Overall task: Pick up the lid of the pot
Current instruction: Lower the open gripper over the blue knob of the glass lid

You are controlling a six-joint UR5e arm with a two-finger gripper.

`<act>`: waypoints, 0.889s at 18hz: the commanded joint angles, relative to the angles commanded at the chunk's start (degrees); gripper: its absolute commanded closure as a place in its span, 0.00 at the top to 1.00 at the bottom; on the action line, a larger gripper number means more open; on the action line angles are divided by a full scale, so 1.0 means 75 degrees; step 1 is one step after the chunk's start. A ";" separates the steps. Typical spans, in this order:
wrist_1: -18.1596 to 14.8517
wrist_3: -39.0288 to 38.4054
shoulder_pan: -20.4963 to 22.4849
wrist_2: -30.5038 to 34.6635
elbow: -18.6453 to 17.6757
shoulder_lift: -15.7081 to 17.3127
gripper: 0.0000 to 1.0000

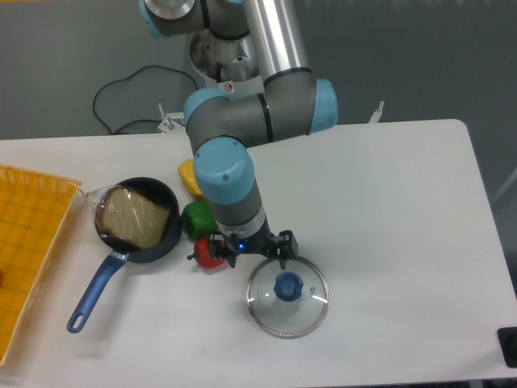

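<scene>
My gripper [257, 260] is spread wide, pot lid [275, 314] near its fingers [229, 257]
Round and see-through, shiny rim, rounded blue knob [288, 287]

One glass pot lid [271, 314] with one blue knob [288, 286]; one black pan [167, 192] with one blue handle [97, 293]; one yellow crate [32, 206]; four food-like items: one brown [133, 217], one red [205, 253], one green [195, 219], one yellow [188, 177]; one robot arm [230, 174], one gripper [257, 255].
</scene>
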 joint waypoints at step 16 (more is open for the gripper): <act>-0.0035 0.1512 0.0820 -0.0704 0.0071 -0.0434 1.00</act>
